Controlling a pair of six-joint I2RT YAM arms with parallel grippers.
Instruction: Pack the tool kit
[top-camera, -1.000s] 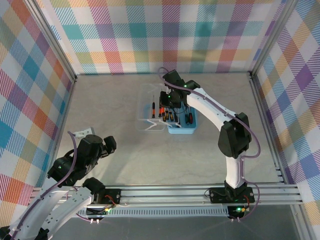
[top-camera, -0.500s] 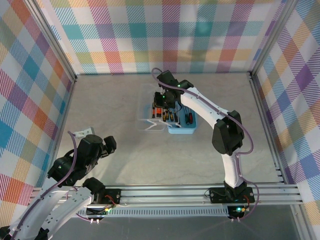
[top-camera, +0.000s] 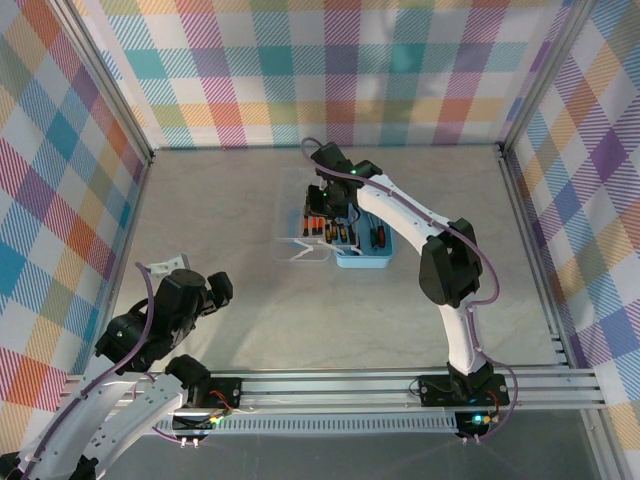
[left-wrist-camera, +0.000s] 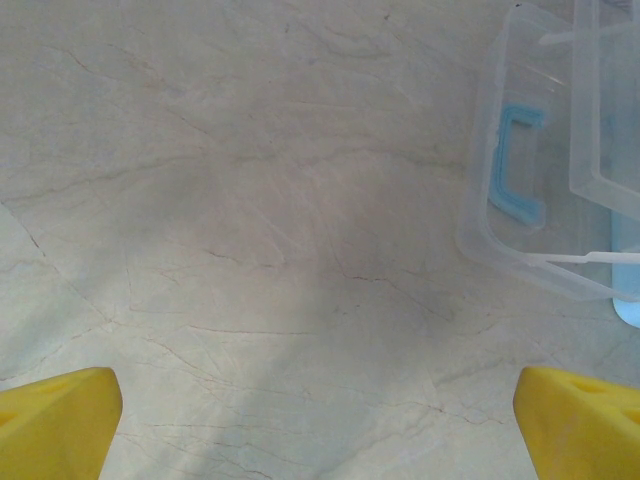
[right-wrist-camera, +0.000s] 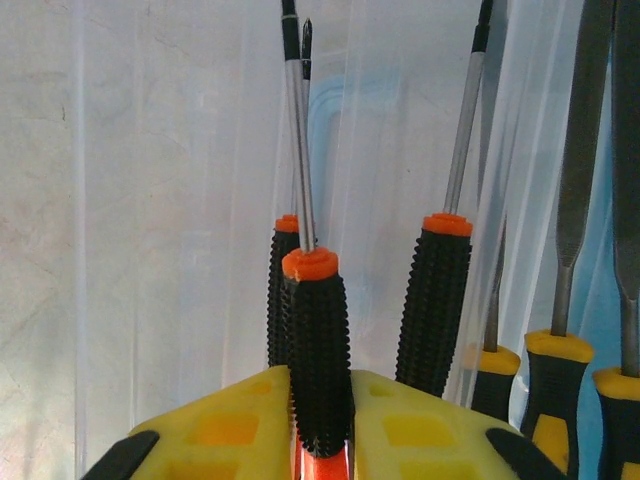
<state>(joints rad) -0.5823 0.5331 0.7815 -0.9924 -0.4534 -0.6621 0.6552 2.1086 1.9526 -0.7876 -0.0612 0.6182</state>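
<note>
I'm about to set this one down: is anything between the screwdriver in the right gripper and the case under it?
Possibly. The right gripper clamps a black knurled, orange-collared screwdriver; a second such screwdriver lies just beyond, partly hidden by it, over the clear plastic lid. A third screwdriver lies clear to its right.

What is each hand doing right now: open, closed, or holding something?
Left hand: open, holding nothing.
Right hand: closed on a black-orange screwdriver.

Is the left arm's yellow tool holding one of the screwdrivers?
No, the yellow fingers of the left tool stand wide apart above the table, with nothing between them.
</note>
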